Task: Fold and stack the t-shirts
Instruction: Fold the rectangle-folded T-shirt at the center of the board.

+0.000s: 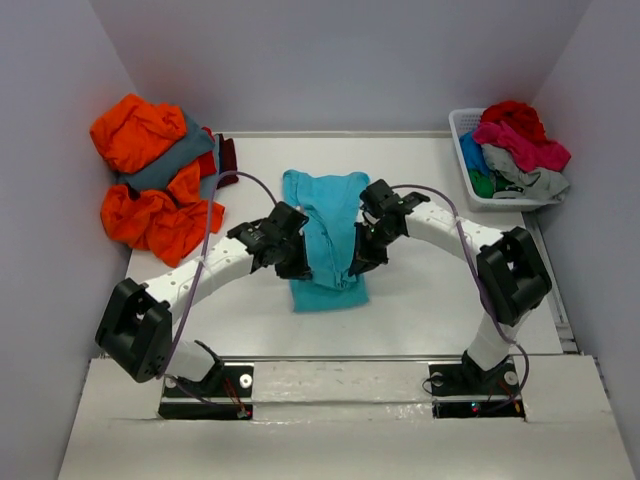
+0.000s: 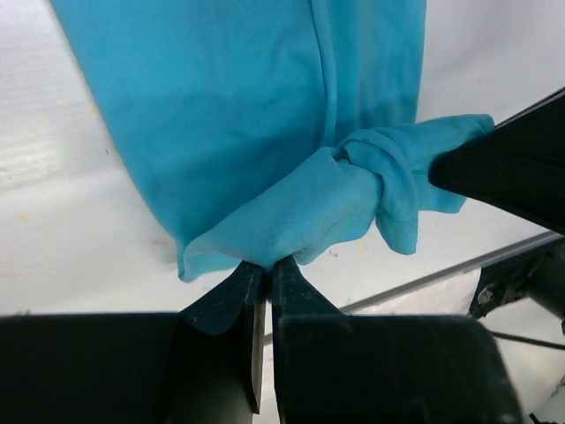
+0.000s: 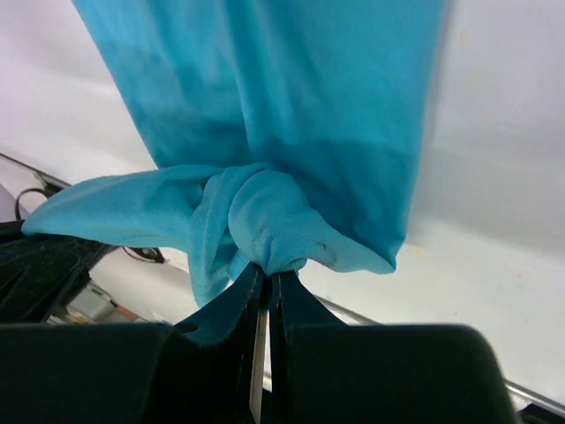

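Top external shows the turquoise t-shirt [image 1: 322, 210] lying lengthwise on the bench [image 1: 430, 290], its near hem bunched up. Left hand [image 2: 263, 272] and right hand [image 3: 267, 281] are each pinched tight on that hem, one at either side of the shirt.

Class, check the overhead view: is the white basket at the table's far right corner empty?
No, the white basket is heaped with crumpled t-shirts, red and pink on top.

A white bench [image 1: 420, 310] stands between plain pale grey-lilac walls [image 1: 350, 60] on three sides. The light is soft and even. A thin metal strip [image 1: 340, 357] runs along its near edge.
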Controlling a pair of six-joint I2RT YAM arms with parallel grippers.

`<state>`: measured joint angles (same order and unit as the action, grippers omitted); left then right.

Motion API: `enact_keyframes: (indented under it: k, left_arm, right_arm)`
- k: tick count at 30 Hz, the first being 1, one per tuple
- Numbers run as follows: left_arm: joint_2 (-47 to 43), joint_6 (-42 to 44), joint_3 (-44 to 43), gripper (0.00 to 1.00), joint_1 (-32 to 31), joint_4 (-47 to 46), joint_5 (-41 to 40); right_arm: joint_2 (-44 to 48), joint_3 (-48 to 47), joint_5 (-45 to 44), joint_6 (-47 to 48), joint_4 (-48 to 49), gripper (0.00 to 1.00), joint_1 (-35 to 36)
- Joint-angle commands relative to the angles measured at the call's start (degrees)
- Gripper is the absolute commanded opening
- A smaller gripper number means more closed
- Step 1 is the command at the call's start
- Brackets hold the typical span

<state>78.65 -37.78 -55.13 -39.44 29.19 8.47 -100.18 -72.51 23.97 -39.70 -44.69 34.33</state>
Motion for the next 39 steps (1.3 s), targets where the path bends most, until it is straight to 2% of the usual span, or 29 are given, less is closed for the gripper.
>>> enact_keyframes:
  k: [1,8,19,39]
  left_arm:
    - [1.59,3.59,-4.27,0.06,3.31,-1.50,-1.00]
    - [5.45,6.31,-8.41,0.06,7.53,-1.33,-1.09]
    - [12.13,8.16,-14.21,0.06,10.43,-1.68,-0.56]
    - [19.26,9.83,-17.02,0.06,13.16,-2.65,-0.29]
  right_arm:
    - [-2.29,-5.79,-0.85,3.84,-2.33,0.07,-2.33]
    - [-6.51,-12.65,-0.50,5.51,-4.18,0.07,-4.97]
    - [-11.26,-16.78,0.47,6.30,-4.09,0.07,-6.64]
    - [-18.56,-23.38,1.52,7.45,-4.71,0.07,-9.37]
